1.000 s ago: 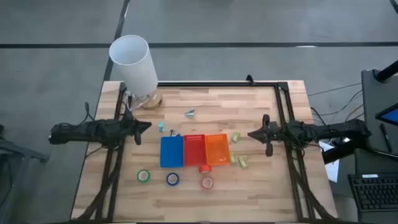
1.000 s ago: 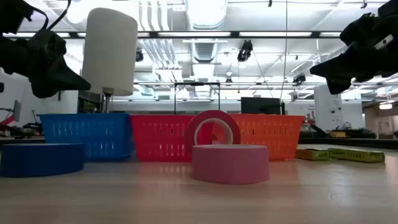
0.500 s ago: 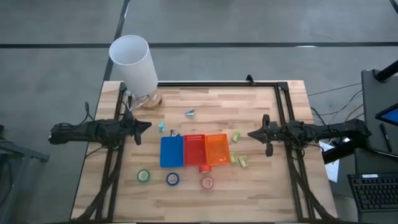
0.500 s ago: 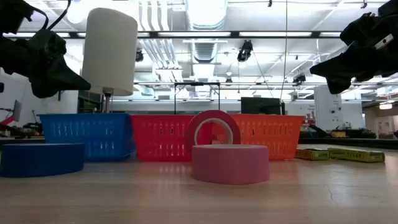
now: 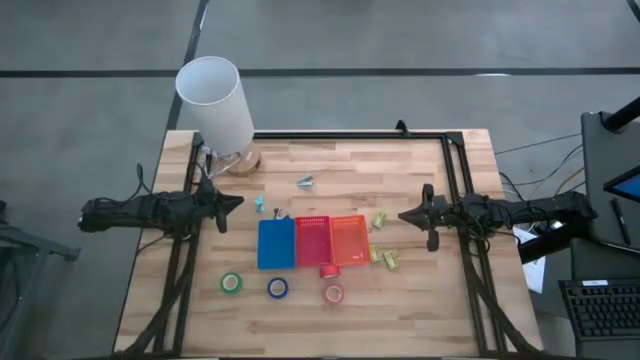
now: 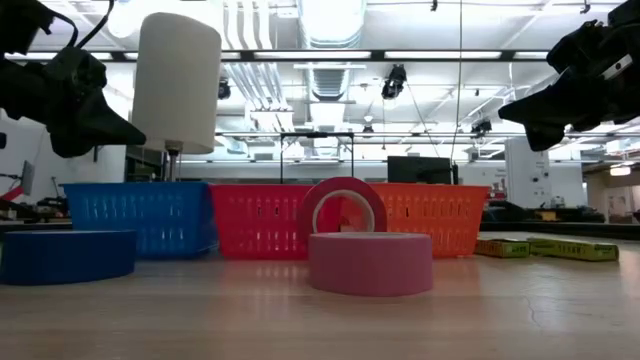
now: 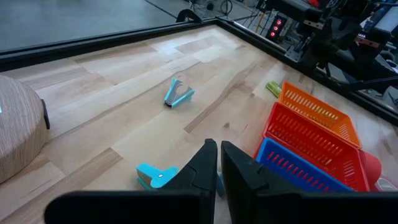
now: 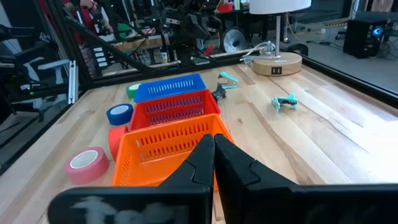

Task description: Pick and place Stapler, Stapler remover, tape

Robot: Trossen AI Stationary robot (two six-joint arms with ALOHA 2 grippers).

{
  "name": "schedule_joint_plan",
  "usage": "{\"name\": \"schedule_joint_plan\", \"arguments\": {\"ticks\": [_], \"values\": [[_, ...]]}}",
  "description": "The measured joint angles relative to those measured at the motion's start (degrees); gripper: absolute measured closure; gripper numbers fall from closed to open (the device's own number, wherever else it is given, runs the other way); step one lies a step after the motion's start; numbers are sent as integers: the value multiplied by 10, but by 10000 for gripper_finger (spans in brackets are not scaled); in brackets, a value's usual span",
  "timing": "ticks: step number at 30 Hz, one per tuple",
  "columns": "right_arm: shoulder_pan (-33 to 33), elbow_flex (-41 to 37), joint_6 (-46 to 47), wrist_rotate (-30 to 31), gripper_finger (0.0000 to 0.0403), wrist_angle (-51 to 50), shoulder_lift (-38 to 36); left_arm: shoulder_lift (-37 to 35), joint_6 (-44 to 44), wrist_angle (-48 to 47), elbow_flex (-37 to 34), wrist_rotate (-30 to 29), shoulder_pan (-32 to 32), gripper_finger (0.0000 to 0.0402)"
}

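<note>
Both arms hover above the table and hold nothing. My left gripper (image 5: 232,204) is shut near the table's left edge, and my right gripper (image 5: 408,214) is shut near the right edge. A pale-blue staple remover (image 5: 305,182) lies on the far half of the table, also in the left wrist view (image 7: 178,93). A small teal stapler (image 5: 260,203) lies just beyond the blue basket, close to my left gripper (image 7: 217,163). Green tape (image 5: 231,283), blue tape (image 5: 277,288) and pink tape (image 5: 333,293) lie flat near the near edge. Red tape (image 6: 343,208) stands on edge against the red basket.
Blue (image 5: 276,243), red (image 5: 312,241) and orange (image 5: 348,240) baskets stand side by side at mid-table. A white lamp (image 5: 215,100) stands on a wooden base at the far left corner. Small yellow-green blocks (image 5: 379,220) (image 5: 391,261) lie right of the orange basket. Bare wood lies on the far right.
</note>
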Motion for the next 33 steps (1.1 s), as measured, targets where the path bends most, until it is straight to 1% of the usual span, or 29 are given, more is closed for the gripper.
{"name": "schedule_joint_plan", "arguments": {"ticks": [11,12,15,18,20,22,23,24,26,28,30,33], "values": [[0,0,-4,0,394,0,0,0,0,0,0,0,0,376],[0,0,-34,3,394,0,0,0,0,0,0,0,0,376],[-1,0,-213,17,394,0,-1,0,0,0,0,0,0,376],[-1,0,-361,17,394,0,-1,0,0,0,0,0,0,376],[-1,0,-425,17,394,0,0,0,0,0,0,0,0,376],[-1,0,-458,15,394,9,-1,0,0,0,0,0,0,376],[-1,0,-444,14,394,23,0,0,0,0,0,0,0,376],[-1,0,-394,3,394,34,0,0,0,0,0,0,0,376],[-1,0,-243,-22,394,61,-1,0,0,0,0,0,0,376],[-1,0,-102,-28,394,95,-1,0,0,0,0,0,0,376],[-3,0,-7,-13,394,132,2,0,0,0,0,0,0,376],[-3,0,73,28,394,174,3,0,0,0,0,0,0,376]]}}
